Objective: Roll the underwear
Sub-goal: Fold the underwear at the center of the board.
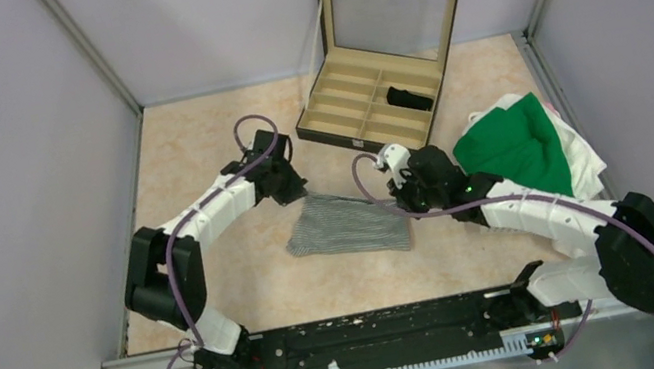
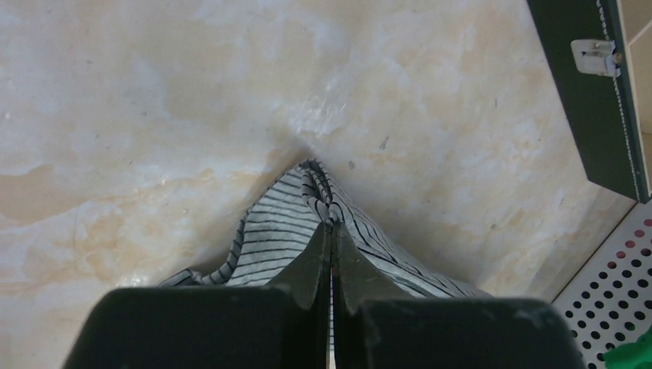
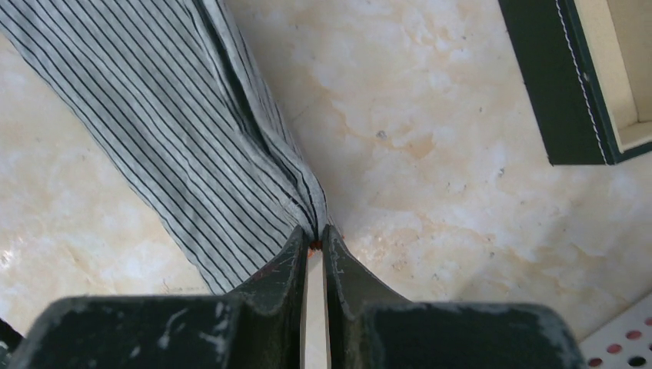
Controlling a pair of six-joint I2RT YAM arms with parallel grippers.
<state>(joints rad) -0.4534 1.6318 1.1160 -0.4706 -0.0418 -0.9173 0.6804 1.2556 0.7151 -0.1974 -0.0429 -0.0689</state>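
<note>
Left tool (image 2: 331, 231) and right tool (image 3: 314, 234) each pinch corners of striped grey underwear (image 1: 350, 224).

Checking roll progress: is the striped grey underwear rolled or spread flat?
Spread, not rolled: the striped grey underwear lies as a flat sheet, its far corners pinched by the left end effector and right end effector.

Beige marbled table (image 1: 239, 281) w/ striped underwear (image 1: 350, 224), open case (image 1: 370, 106), clothes pile (image 1: 520, 150).
</note>
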